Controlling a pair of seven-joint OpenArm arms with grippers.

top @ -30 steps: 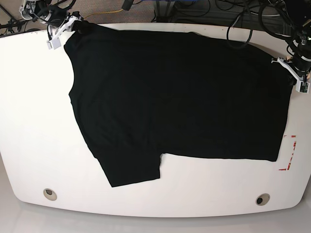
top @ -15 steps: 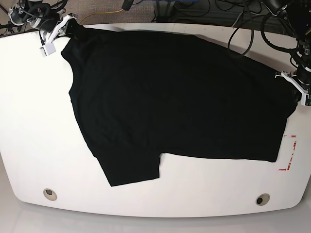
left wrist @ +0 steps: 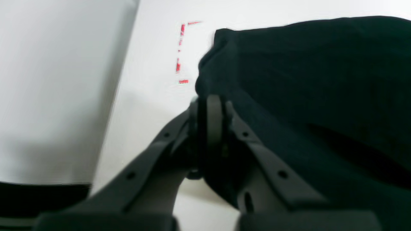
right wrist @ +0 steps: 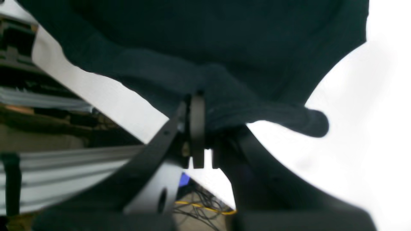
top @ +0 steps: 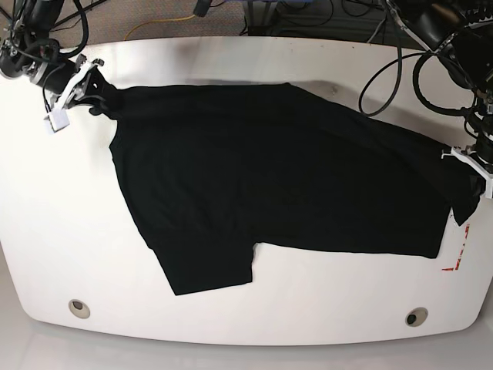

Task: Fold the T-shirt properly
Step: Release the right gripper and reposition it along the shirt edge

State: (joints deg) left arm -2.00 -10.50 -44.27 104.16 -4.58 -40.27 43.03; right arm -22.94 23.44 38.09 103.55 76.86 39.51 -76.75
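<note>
Zero folds done so far, by my read. Your left hand [top: 471, 163] at 3 o'clock and right hand [top: 86, 86] at 10 o'clock each pinch the T-shirt [top: 269, 177], lying mostly flat on the bench [top: 46, 231].

Left pincer [top: 471, 165] and right pincer [top: 77, 86], both clamped tight, at opposite edges.

T-shirt [top: 277, 169]: plain black, soft fabric
state: spread wide, two far corners bunched and lifted
sleeve: flat at near edge
place: white table
</note>
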